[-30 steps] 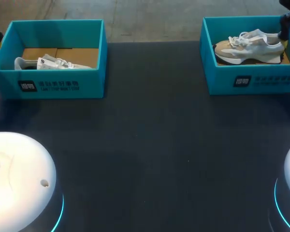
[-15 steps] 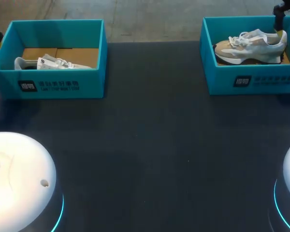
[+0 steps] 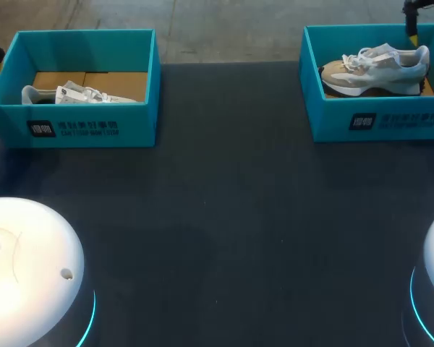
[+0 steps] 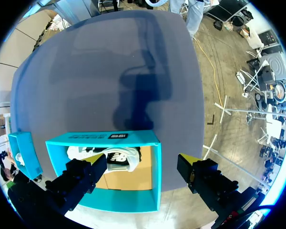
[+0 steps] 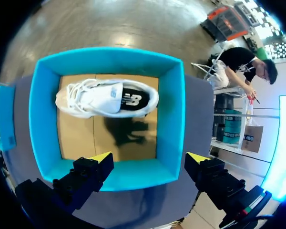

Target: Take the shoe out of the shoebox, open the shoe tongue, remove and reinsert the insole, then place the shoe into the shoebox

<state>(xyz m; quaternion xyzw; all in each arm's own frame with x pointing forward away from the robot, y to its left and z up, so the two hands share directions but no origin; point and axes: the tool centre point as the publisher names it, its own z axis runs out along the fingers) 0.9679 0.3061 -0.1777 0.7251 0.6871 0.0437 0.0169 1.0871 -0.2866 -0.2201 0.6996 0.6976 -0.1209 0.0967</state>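
A: Where are the shoes right now?
B: Both are in their boxes. The right shoebox (image 3: 325,119) sits at the far right corner of the bench (image 3: 231,202). The beige-and-white shoe (image 3: 376,69) lies inside it, toe toward the bench's middle, nearer the box's far wall.
A: And the other one?
B: The left shoebox (image 3: 137,123) stands at the bench's far left corner. The white shoe (image 3: 76,94) lies in it, partly hidden behind the near wall.
A: What about the grippers?
B: The right gripper (image 5: 150,158) hangs above the right shoebox, spread wide, with nothing between its fingers. The left gripper (image 4: 143,161) hangs above the left shoebox, also wide apart and holding nothing. One of its fingers is over the box and the other is out past a side wall.
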